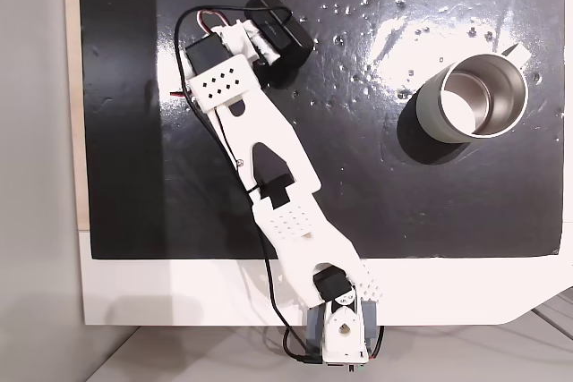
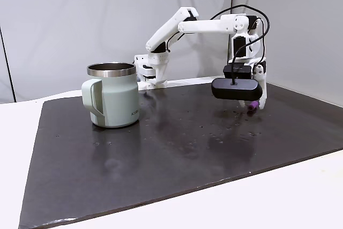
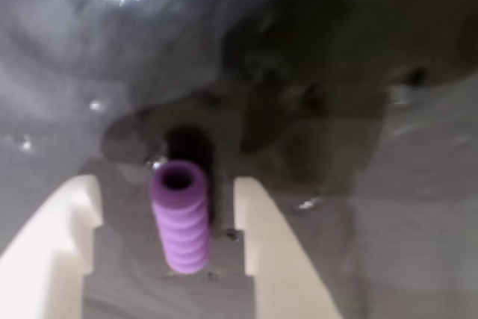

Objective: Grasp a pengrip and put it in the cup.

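Gripper (image 3: pixel 168 218) hung low over the dark mat (image 3: pixel 373 110), fingers (image 3: pixel 265 244) apart with a gap on each side of the pengrip (image 3: pixel 181 218), not clamped on it. Pengrip lay on the mat between the fingers, open end facing the camera in the wrist view; glimpsed purple under the wrist camera in a fixed view (image 2: pixel 252 104). Cup (image 1: pixel 472 96) stood upright, well apart from the gripper, handle (image 2: pixel 92 96) facing one fixed camera.

The white two-finger gripper (image 2: pixel 256 103) points down at the dark glossy mat (image 2: pixel 177 154), a tiny purple ribbed pengrip (image 2: pixel 252 105) at its tip. The grey steel handled cup (image 2: pixel 113 96) stands well apart, to its right in the top view.
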